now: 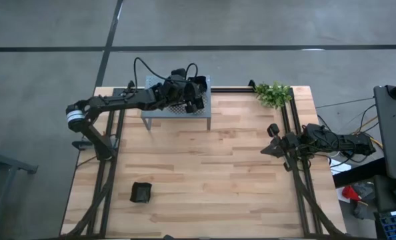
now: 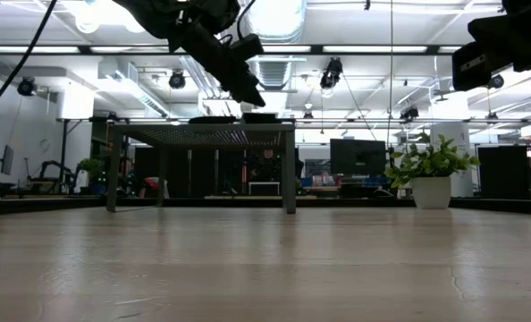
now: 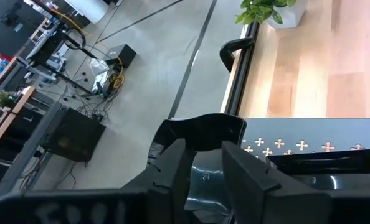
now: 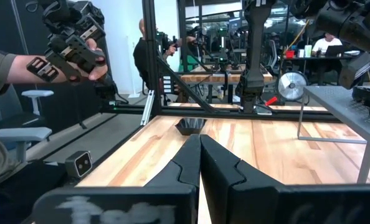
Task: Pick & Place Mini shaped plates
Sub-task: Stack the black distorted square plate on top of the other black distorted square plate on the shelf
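A small black dish lies alone on the table near its near-left corner; the right wrist view shows it too. More black mini plates sit on top of the grey perforated shelf at the table's far edge. My left gripper hangs open just above the shelf's right end, its fingertips clear of the plates. In the left wrist view a black plate lies on the shelf top just beyond the fingers. My right gripper waits shut by the table's right rail.
A potted green plant stands at the far right corner. Black rails run along both table sides. The shelf stands on thin legs with open room beneath. A person's hand holds a controller beyond the table's near side.
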Robot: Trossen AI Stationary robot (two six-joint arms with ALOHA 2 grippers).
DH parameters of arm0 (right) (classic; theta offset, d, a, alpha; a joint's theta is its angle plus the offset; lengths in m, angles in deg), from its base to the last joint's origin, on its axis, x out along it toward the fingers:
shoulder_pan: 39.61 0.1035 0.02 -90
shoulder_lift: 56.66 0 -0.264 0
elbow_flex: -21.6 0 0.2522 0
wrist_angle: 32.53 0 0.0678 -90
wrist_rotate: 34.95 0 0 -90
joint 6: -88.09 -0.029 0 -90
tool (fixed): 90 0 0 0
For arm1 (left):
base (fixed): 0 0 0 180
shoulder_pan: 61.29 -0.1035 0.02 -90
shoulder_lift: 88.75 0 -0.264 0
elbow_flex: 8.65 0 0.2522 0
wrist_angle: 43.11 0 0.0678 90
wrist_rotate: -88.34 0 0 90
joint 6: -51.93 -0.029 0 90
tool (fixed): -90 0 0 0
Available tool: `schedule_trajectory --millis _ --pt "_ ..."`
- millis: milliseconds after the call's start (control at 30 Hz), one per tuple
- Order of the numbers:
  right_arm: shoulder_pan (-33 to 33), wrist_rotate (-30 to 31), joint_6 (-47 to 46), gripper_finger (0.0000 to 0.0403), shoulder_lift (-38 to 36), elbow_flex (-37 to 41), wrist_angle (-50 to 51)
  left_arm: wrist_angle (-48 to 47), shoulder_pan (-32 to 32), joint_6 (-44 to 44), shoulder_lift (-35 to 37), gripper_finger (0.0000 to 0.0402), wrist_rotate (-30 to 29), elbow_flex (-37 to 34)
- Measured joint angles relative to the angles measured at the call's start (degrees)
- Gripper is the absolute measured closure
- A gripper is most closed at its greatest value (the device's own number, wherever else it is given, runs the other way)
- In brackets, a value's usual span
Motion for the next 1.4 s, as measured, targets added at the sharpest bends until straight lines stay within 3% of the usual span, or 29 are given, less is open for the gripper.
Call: schedule_trajectory --millis 233,433,767,1000,1400 --pt "0.0 0.0 0.0 0.0394 0.0 0.0 0.0 -2.9 1.7 5.5 1.8 0.0289 -0.2 0.0" --pt "0.0 0.0 0.0 0.0394 0.0 0.0 0.0 -17.3 6.8 8.9 6.7 0.0291 0.2 0.0" --pt "0.0 0.0 0.0 0.0394 0.0 0.0 0.0 -37.4 21.4 20.2 13.2 0.0293 0.6 0.0" --pt "0.0 0.0 0.0 0.0394 0.0 0.0 0.0 -47.7 33.0 31.1 14.0 0.0293 0.9 0.0" --pt "0.0 0.0 0.1 0.0394 0.0 0.0 0.0 -50.7 54.1 52.0 11.5 0.0293 1.2 -2.0"
